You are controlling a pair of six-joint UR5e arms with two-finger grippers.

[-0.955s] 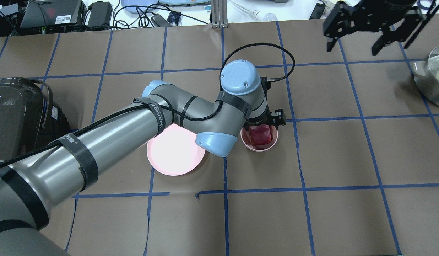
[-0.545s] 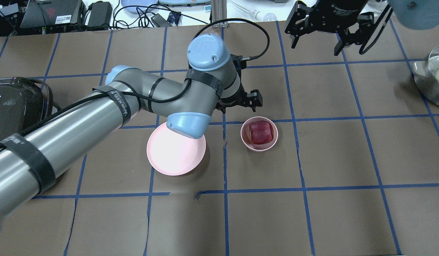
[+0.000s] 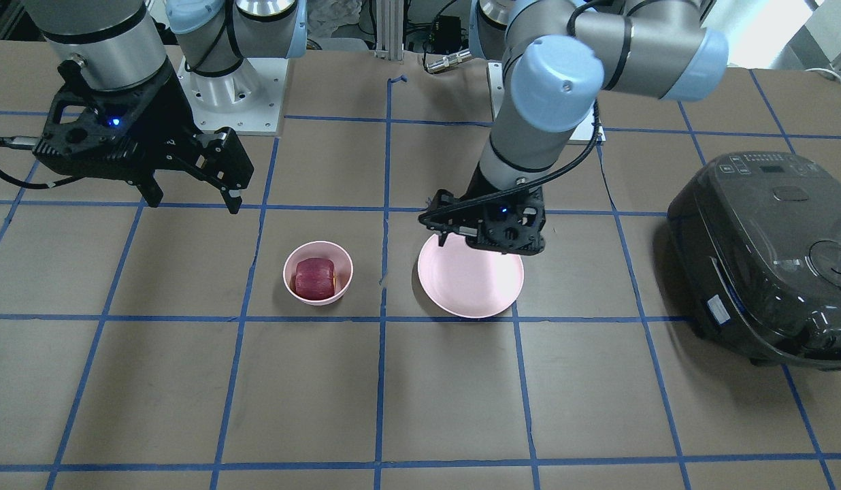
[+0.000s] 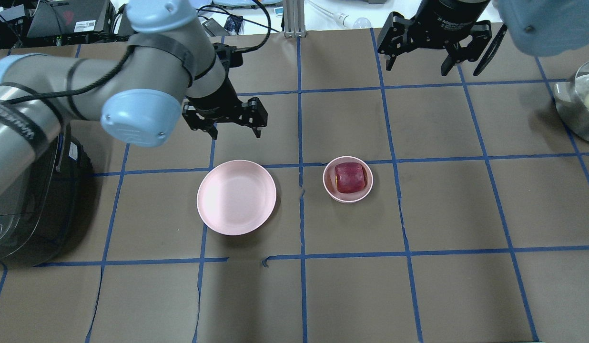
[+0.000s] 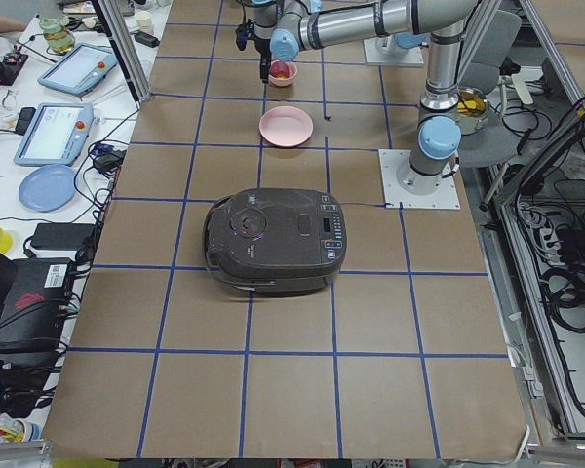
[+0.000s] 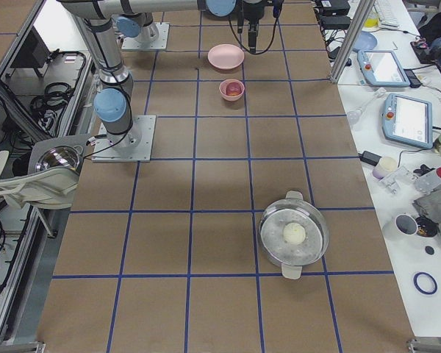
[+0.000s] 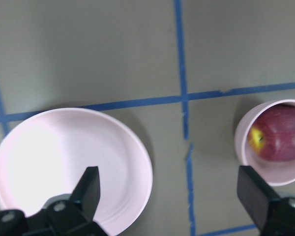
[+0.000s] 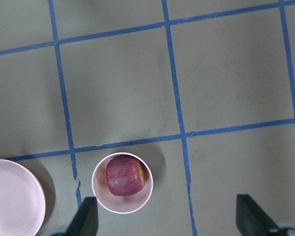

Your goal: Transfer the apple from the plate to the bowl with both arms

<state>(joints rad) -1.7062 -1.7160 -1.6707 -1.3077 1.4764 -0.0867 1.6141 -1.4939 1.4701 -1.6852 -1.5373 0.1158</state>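
The dark red apple (image 4: 350, 177) lies inside the small pink bowl (image 4: 348, 200) right of the table's middle. The wide pink plate (image 4: 236, 197) sits empty to the bowl's left. My left gripper (image 4: 235, 131) is open and empty, hovering just beyond the plate's far edge. My right gripper (image 4: 417, 66) is open and empty, high over the far side, beyond the bowl. In the front view the apple (image 3: 315, 278) shows in the bowl (image 3: 288, 272) beside the plate (image 3: 471, 286). The left wrist view shows the plate (image 7: 64, 162) and the apple (image 7: 280, 132) below its open fingers (image 7: 88, 189).
A black rice cooker (image 4: 27, 209) stands at the table's left edge, under my left arm. A steel pot (image 4: 580, 105) holding a pale round item sits at the far right edge. Cables and devices lie beyond the table's far edge.
My left gripper rose off the bowl, leaving the apple inside, and swung left to behind the plate. My right gripper shifted left along the far side.
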